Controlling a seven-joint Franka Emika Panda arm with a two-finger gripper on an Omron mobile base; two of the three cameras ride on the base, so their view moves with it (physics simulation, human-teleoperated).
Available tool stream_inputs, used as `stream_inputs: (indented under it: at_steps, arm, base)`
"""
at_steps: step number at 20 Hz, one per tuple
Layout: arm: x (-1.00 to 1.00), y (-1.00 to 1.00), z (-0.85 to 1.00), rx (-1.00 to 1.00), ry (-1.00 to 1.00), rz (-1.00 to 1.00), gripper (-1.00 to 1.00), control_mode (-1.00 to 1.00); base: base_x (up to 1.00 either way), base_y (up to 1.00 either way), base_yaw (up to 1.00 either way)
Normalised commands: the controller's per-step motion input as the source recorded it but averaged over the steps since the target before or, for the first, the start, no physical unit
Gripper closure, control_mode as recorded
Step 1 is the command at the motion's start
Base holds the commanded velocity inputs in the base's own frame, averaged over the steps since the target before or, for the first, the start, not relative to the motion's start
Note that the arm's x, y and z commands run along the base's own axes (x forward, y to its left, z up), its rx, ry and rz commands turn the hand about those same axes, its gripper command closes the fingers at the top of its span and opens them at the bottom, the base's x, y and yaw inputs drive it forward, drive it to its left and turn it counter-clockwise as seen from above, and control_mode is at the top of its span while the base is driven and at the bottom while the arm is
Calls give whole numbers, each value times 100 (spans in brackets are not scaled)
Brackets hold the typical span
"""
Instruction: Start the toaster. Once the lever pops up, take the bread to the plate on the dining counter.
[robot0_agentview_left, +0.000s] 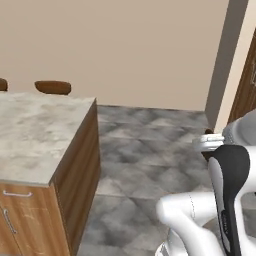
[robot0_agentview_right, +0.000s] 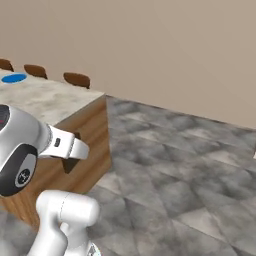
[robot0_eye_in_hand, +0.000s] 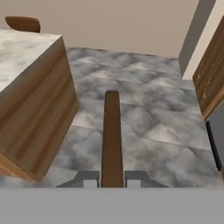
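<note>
- Your two-finger gripper is clamped on the thin dark-brown rectangular bread slice; in the hand view you see it edge-on, a narrow plank running straight out from between the fingertips.
- The slice hangs in the air above the grey marbled floor tiles, beside the end of the long pale marbled dining counter with its plain wooden base.
- Your flat round bright-blue plate lies on that counter top, near its far edge, well apart from the gripper.
- Brown chair backs stand just behind the counter, against the beige wall.
</note>
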Motion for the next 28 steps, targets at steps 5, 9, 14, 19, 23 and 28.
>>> stream_inputs:
  at_steps: [5,9,14,19,23,28]
  arm:
    - [0,0,0,0,0,0,100,100]
    - [0,0,0,0,0,0,100,100]
    - [0,0,0,0,0,0,100,100]
    - [0,0,0,0,0,0,100,100]
    - [0,0,0,0,0,0,100,100]
    - [0,0,0,0,0,0,100,100]
  base:
    - [100,-81,13]
    - [100,-86,15]
    - [100,-84,16]
    - [100,-78,17]
    - [100,-75,17]
    - [100,-67,19]
